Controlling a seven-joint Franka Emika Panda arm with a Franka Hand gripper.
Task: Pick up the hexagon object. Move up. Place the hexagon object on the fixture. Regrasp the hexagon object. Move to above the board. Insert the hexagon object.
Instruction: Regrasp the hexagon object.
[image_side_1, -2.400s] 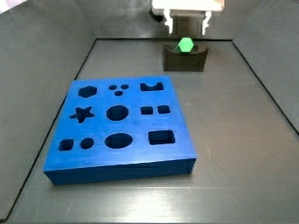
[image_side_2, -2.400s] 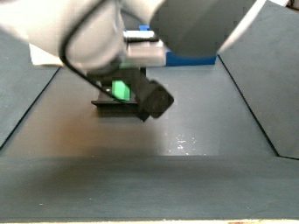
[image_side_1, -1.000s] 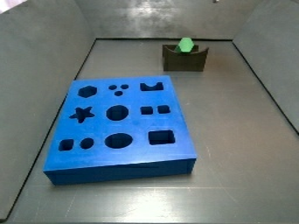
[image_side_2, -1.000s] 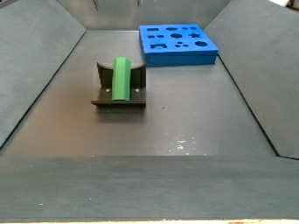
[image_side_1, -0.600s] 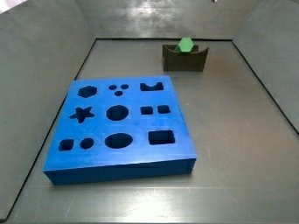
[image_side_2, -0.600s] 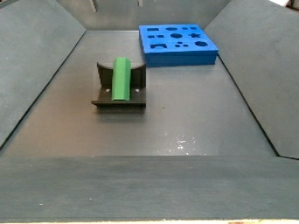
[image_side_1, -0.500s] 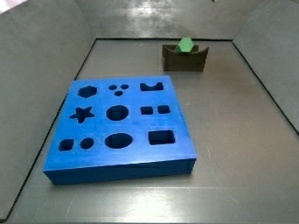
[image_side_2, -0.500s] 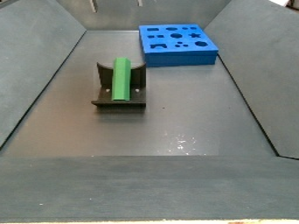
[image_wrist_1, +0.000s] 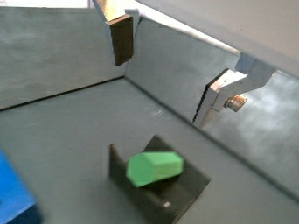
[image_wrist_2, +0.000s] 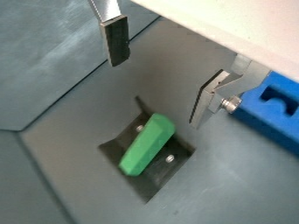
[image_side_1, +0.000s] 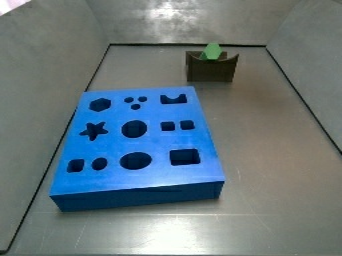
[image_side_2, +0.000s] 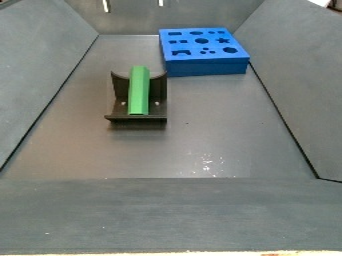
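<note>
The grey floor (image_side_1: 267, 150) lies between sloping grey walls and carries every other item. The board (image_side_1: 134, 145), a thick blue slab with a star, circles, squares and other cut-outs in its top face, lies flat on the floor; in a side view it fills the near left part of the enclosure, and in the opposite side view it sits at the far end (image_side_2: 203, 50). A corner of the board also shows in both wrist views (image_wrist_2: 274, 105) (image_wrist_1: 14, 206).

The fixture (image_side_2: 135, 105), a small dark block with a notch in its top, stands on the floor well apart from the board; it appears in a side view near the far wall (image_side_1: 213, 66) and in both wrist views (image_wrist_1: 176, 197) (image_wrist_2: 149, 166).

The hexagon object (image_side_2: 138, 88), a bright green elongated peg, lies lengthwise in the notch of the fixture, with its end face showing in a side view (image_side_1: 213, 50) and in a wrist view (image_wrist_1: 155, 168), and its long side showing in a wrist view (image_wrist_2: 147, 144).

The gripper (image_wrist_2: 162, 74) shows clearly only in the wrist views, raised above the fixture and the hexagon object; its jaws stand wide apart with nothing between them. One silver finger (image_wrist_2: 114, 35) with a dark pad and the opposite finger (image_wrist_2: 212, 96) flank the hexagon object from above without touching it, and the same open stance appears in a wrist view (image_wrist_1: 170, 74). The gripper is out of frame in both side views, except for its fingertips at the top edge of one
</note>
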